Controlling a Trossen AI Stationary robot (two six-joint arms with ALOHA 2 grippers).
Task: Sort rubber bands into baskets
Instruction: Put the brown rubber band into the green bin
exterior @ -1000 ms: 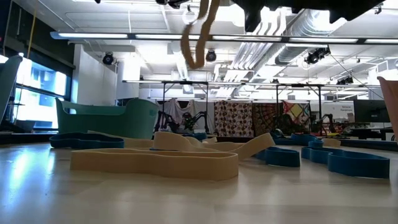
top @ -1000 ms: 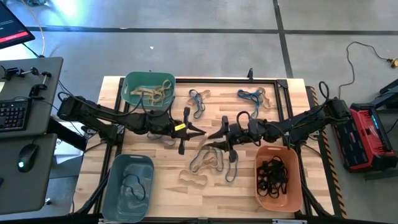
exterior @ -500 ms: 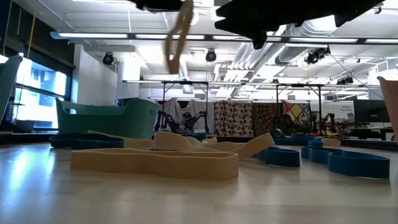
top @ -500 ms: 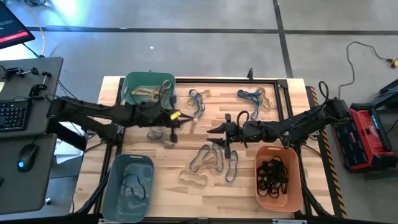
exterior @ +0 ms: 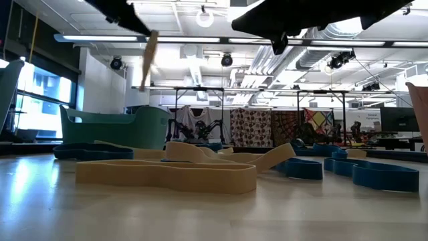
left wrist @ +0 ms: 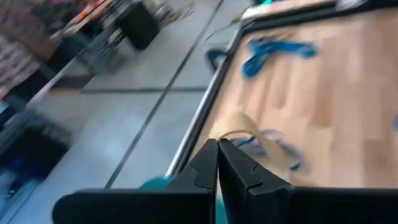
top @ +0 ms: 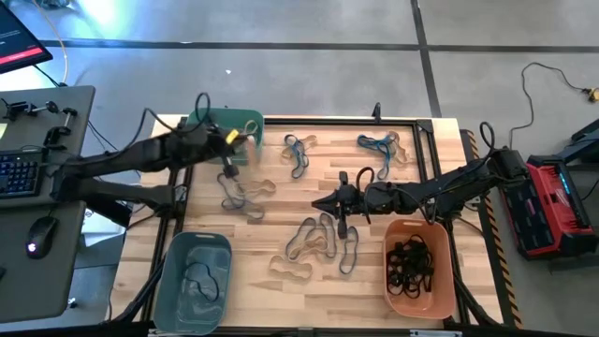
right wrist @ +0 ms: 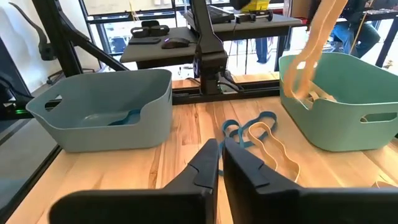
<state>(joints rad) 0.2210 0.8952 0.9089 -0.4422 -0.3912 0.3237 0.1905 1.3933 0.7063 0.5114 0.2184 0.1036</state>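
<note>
My left gripper [top: 227, 161] is shut on a tan rubber band [right wrist: 314, 43], which dangles over the near rim of the teal-green basket [top: 198, 126]; that basket holds more tan bands. In the left wrist view the band [left wrist: 245, 132] trails from the closed fingertips [left wrist: 217, 146]. My right gripper [top: 320, 205] hangs at mid-table, shut with nothing visible between its fingers [right wrist: 208, 163], high above the table near loose tan, blue and grey rubber bands [top: 316, 239]. Black bands fill the orange basket [top: 447, 281]. The grey-blue basket [top: 168, 281] has a dark band inside.
Blue bands [top: 298, 153] and a blue-and-tan bunch [top: 379, 145] lie toward the table's far side. More bands [top: 245, 197] sit below the teal-green basket. A desk with a keyboard [top: 17, 173] stands left of the table; a red device [top: 557, 206] sits to its right.
My left arm swung from mid-table to the teal-green basket, carrying the tan band. My right gripper's fingers closed and the arm stayed near the middle.
</note>
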